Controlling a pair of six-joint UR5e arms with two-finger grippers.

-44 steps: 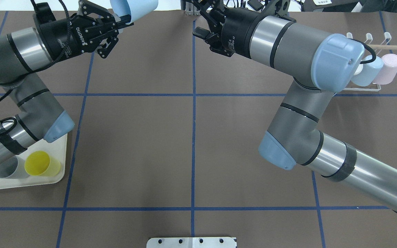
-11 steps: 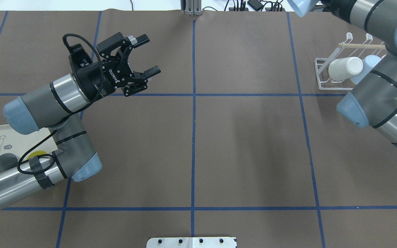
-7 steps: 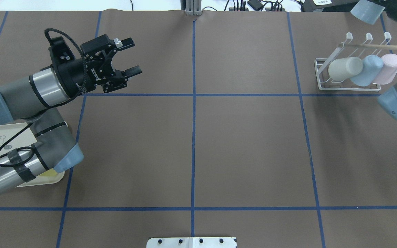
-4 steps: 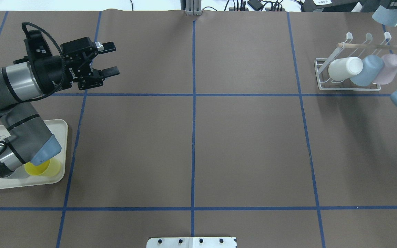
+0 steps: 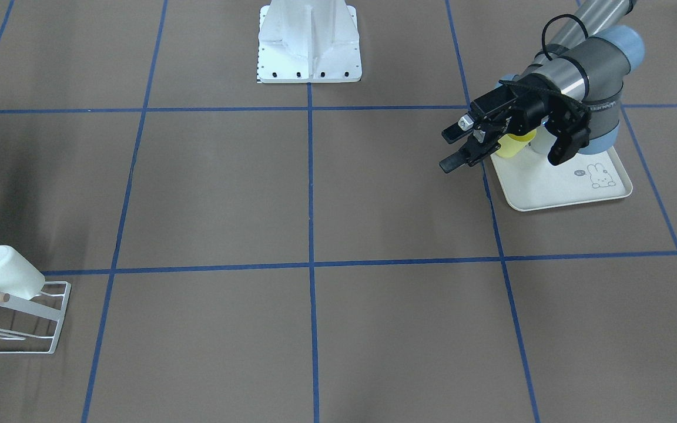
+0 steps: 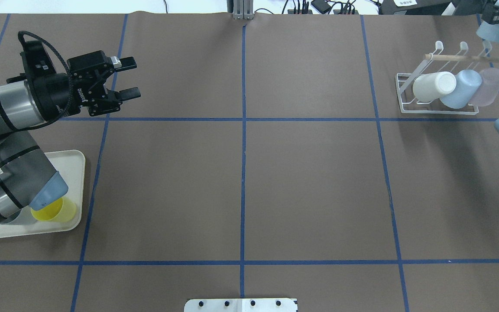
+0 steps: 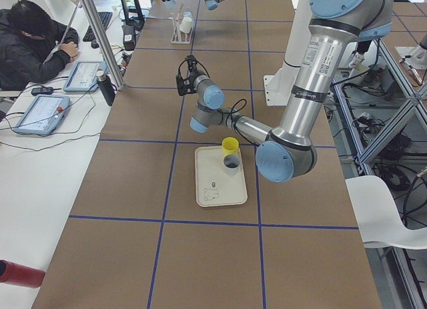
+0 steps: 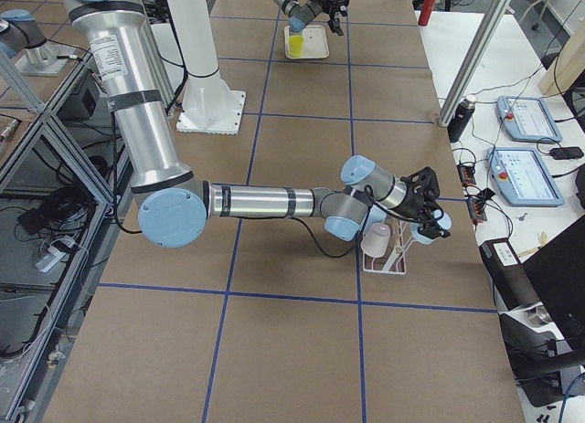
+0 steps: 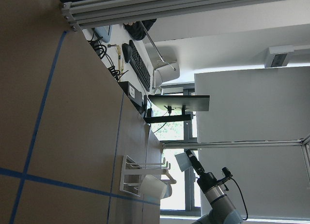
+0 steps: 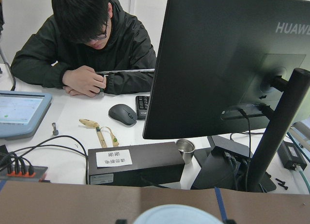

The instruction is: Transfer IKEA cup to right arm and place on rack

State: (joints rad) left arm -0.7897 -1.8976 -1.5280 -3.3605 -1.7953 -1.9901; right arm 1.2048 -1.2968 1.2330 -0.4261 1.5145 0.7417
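Note:
The light-blue IKEA cup (image 6: 493, 32) hangs at the far right edge of the overhead view, just behind the rack (image 6: 405, 93). My right gripper (image 6: 495, 21) is shut on it. From the right side the cup (image 8: 440, 224) sits above the rack's (image 8: 385, 262) far end. Its pale rim (image 10: 177, 215) fills the bottom of the right wrist view. A white (image 6: 433, 86), a blue (image 6: 461, 89) and a pink cup (image 6: 487, 86) lean on the rack's prongs. My left gripper (image 6: 124, 78) is open and empty over the table's left part.
A cream tray (image 6: 74, 173) with a rabbit drawing holds a yellow cup (image 6: 56, 211) under my left arm's elbow. A white base plate (image 5: 309, 41) stands at the robot's side. Beyond the far table edge are a monitor (image 10: 227, 64), cables and a seated person (image 10: 87, 45).
The cup passed from my left gripper to my right one. My right arm carried it rightward to the rack. My left arm drew back to the left, open.

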